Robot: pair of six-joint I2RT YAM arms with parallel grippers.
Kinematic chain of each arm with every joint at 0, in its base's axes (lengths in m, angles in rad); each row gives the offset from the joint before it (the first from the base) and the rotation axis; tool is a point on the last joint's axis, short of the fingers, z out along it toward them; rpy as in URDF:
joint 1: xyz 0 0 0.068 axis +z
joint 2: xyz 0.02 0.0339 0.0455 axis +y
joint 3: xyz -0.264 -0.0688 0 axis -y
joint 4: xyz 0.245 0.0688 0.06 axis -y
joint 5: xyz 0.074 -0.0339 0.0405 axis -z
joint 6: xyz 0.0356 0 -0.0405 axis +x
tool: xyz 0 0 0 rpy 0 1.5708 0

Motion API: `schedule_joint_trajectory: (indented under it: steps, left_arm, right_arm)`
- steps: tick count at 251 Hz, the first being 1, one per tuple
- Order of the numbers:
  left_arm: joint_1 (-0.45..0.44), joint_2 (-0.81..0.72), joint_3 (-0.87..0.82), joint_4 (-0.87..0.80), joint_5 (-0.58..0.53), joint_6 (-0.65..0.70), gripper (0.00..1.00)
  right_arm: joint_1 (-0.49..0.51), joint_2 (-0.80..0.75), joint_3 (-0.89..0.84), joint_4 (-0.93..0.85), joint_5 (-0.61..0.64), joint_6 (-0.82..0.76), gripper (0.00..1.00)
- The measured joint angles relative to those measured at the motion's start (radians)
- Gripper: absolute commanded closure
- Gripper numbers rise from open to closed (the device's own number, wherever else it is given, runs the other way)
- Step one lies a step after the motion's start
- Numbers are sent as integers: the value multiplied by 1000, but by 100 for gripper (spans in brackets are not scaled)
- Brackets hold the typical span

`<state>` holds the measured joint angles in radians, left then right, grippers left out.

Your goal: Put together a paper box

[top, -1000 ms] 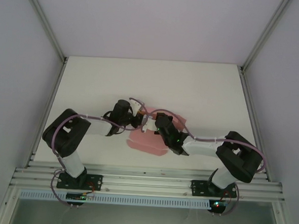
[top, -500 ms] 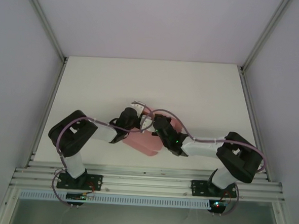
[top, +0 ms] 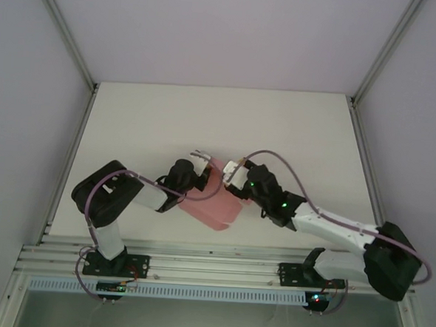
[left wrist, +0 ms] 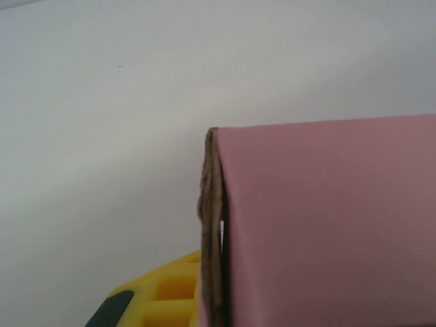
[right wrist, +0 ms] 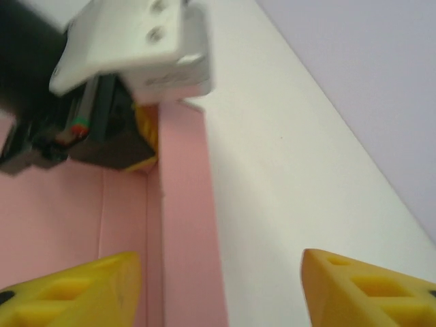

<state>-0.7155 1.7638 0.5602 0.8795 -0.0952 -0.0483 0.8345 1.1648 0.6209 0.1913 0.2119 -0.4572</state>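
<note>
**Left claw clamps pink box edge; right claw stands open beside it**

The left claw [top: 200, 169] is closed on the paper box [top: 217, 202], pinching the far left edge of the pink card. In its own wrist view one yellow finger [left wrist: 160, 296] sits low against the left side of a raw, slightly frayed card edge. A broad pink panel spreads to the right of that finger. Bare white table [left wrist: 102, 136] lies ahead of the claw and to its left.

The right claw [top: 235, 170] is open and grips nothing. From above it sits just beside the box's far right corner, near the left claw. Most of the box reaches back from both claws toward the arm bases.

In the right wrist view its two yellow fingers [right wrist: 75, 289] stand wide apart at the bottom of the picture. A narrow pink strip of the box, set off from the rest by a crease, runs straight ahead through the gap. The strip lies much nearer the left finger than the right one. Whether that finger touches the card cannot be told.

Left of the strip there is more pink card, and right of it there is white table. At the strip's far end, dead ahead of the right claw, is the left claw's black body with its white mount [right wrist: 133, 41]. One of its yellow fingers is pressed against the strip's end.
</note>
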Motion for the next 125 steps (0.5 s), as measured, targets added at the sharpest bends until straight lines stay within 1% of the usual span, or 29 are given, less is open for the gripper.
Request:
schedule_joint_trajectory:
  steps: [11, 26, 44, 61, 97, 125]
  left_arm:
    - [0, 0, 0, 0, 5, 0, 87]
    - [0, 0, 0, 0, 12, 2, 81]
    - [0, 0, 0, -11, 23, 0, 80]
    - [0, 0, 0, -22, 29, -2, 76]
    - [0, 0, 0, -41, 32, -4, 75]
    - [0, -2, 0, -51, 32, -5, 73]
  right_arm:
    - [-42, -35, 1, -2, -52, 50, 29]
    - [-96, -55, 14, -8, -100, 124, 29]
    - [-153, -43, 55, -36, -142, 206, 29]
    - [-181, -2, 106, -61, -170, 267, 29]
    - [-185, 115, 193, -95, -212, 338, 30]
    - [-185, 209, 230, -119, -224, 365, 31]
